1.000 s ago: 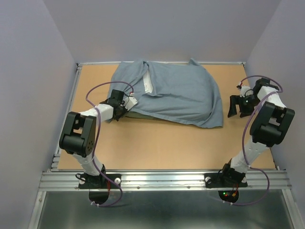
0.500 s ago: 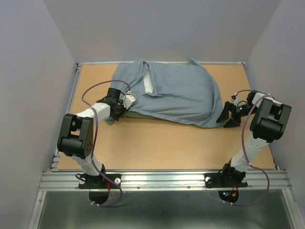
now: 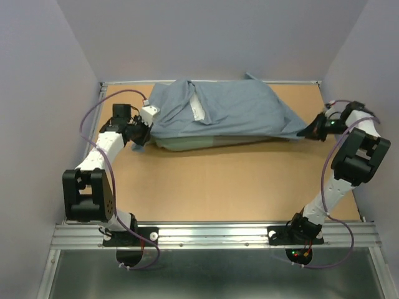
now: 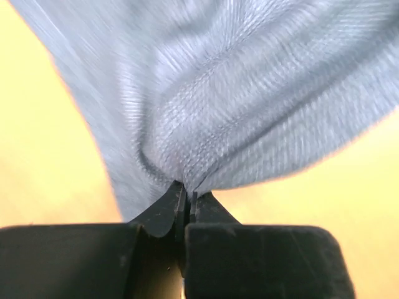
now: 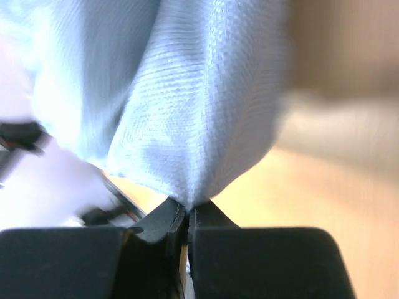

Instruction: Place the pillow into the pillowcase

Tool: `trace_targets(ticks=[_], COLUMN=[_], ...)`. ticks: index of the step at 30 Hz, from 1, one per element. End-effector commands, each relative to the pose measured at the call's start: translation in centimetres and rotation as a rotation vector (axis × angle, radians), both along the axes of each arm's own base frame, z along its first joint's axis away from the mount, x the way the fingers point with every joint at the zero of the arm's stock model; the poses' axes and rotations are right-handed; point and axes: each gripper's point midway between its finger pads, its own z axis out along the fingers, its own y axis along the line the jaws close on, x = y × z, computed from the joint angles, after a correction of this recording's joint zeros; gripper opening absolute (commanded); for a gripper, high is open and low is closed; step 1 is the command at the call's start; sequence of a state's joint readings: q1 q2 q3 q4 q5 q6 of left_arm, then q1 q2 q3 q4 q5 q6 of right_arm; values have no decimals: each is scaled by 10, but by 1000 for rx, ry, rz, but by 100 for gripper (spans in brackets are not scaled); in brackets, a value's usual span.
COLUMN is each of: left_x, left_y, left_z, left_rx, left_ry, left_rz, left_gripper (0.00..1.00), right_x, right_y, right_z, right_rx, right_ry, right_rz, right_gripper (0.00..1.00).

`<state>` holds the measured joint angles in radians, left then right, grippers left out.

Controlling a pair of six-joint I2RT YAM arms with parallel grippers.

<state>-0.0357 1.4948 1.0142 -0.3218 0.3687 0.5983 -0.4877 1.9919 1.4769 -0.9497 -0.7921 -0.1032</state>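
The grey-blue pillowcase lies stretched across the far half of the table, bulging. A white strip of the pillow shows through a gap in the cloth, and most of the rest of the pillow is hidden. My left gripper is shut on the case's left end. In the left wrist view the cloth fans out from the shut left gripper. My right gripper is shut on the case's right corner. In the right wrist view the fabric pinches into the shut right gripper.
The brown tabletop is boxed in by pale walls on the left, right and back. A metal rail runs along the near edge, where both arm bases are bolted. The right arm's elbow stands close to the right wall.
The right gripper swung in to the case's right corner, shut on it and lifted it. The left gripper carried its end left and back.
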Motion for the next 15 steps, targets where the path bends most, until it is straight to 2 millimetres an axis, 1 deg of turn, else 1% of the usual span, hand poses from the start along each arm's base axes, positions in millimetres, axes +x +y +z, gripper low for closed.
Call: trace_targets(ticks=[1, 2, 3, 4, 5, 6, 7, 8, 9, 10, 11, 12, 13, 14, 15], left_x=[42, 45, 48, 50, 54, 55, 57, 60, 62, 62, 61, 62, 59, 56, 40], left_y=[40, 42, 43, 42, 41, 41, 40, 41, 43, 44, 44, 45, 45, 42, 22], left_z=[139, 156, 175, 200, 215, 226, 235, 260, 273, 281, 292, 296, 298, 289, 251], left_rx=[-11, -14, -18, -26, -34, -38, -53, -57, -63, -72, -64, -63, -63, 10, -1], left_ry=[-405, -452, -508, -568, -614, -645, -663, -714, -741, -751, -777, -791, -795, -787, -639], left_rz=[56, 56, 50, 48, 45, 48, 55, 64, 88, 94, 92, 98, 96, 11, -107], left_gripper=[0, 0, 0, 0, 0, 0, 0, 0, 0, 0, 0, 0, 0, 0, 0], right_x=[41, 44, 48, 50, 52, 54, 60, 62, 64, 63, 63, 63, 61, 57, 43], right_y=[-116, -127, -136, -142, -143, -142, -146, -147, -148, -142, -140, -138, -135, -134, -119], right_z=[146, 167, 198, 211, 231, 240, 249, 258, 280, 283, 281, 278, 260, 246, 225], right_rx=[-156, -152, -162, -158, -169, -160, -159, -148, -158, -143, -159, -184, -192, -234, -303], right_ry=[-418, -453, -514, -543, -586, -601, -628, -642, -685, -696, -700, -702, -660, -623, -588], right_rz=[-251, -287, -312, -322, -323, -327, -338, -343, -343, -326, -314, -299, -291, -279, -167], right_gripper=[0, 1, 0, 0, 1, 1, 1, 0, 1, 1, 0, 1, 1, 0, 1])
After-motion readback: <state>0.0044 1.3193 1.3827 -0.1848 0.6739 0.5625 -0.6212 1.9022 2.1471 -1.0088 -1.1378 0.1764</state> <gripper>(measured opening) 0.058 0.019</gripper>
